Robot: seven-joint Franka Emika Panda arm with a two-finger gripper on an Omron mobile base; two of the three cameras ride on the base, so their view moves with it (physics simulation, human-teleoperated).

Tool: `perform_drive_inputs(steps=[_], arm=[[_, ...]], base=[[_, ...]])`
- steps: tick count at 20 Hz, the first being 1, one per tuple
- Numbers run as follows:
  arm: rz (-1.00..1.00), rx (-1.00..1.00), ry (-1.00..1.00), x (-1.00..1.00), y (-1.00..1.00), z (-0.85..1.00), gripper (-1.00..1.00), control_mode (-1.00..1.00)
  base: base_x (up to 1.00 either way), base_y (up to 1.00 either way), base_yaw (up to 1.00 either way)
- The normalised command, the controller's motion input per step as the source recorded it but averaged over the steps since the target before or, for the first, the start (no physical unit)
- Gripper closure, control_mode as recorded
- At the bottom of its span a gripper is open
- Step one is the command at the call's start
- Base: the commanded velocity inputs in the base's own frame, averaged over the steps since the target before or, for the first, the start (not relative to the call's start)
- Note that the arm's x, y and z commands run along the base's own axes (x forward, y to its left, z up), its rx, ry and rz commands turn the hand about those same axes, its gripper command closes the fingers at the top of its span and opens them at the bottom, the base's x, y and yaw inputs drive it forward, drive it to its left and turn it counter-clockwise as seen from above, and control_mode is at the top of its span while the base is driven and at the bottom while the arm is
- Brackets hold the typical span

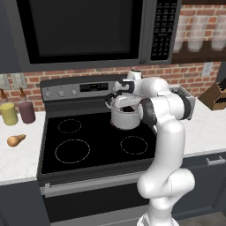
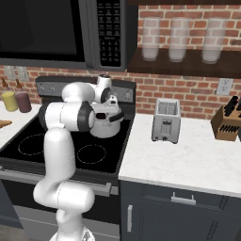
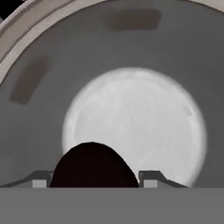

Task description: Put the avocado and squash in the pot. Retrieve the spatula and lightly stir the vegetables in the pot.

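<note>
The stove [image 1: 92, 145] is carrying the pot [image 1: 125, 118] on its rear right burner, and the arm is reaching over it with the claw [image 3: 92, 183] pointing straight down into the pot's mouth. In the hand view the pot's pale floor is lying directly below, and the avocado [image 3: 92, 166] is sitting dark between the two fingertips [image 3: 40, 180], which are standing partly spread at its sides; it looks held rather than dropped, though actual contact is hard to confirm.

The squash [image 1: 16, 140] is lying on the table [image 1: 17, 161] left of the stove, well apart from the pot, not yet moved.

The main risk here is probably the release: if the claw is opening while high above the floor, the rounded avocado may be bouncing and rolling against the wall. If the hand is descending off-centre, a finger may be catching the rim and nudging the pot across the glass top. Lifting out carelessly could also be clipping the rim.
</note>
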Motion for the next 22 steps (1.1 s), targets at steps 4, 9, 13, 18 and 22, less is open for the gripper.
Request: perform_drive_inputs(steps=[4,9,13,18,22], arm=[[0.0,-0.02,0.0,0.13,0.0,-0.53,1.0,-1.0],[0.0,0.0,0.0,0.13,0.0,-0.45,1.0,-1.0],[0.0,0.0,0.0,0.05,0.0,-0.17,1.0,-1.0],[0.0,0.0,0.0,0.01,0.0,-0.06,-1.0,-1.0],[0.0,0.0,0.0,0.0,0.0,0.0,-1.0,-1.0]], base=[[0.0,0.0,0.0],[0.0,0.0,0.0],[0.0,0.0,0.0],[0.0,0.0,0.0],[0.0,0.0,0.0]])
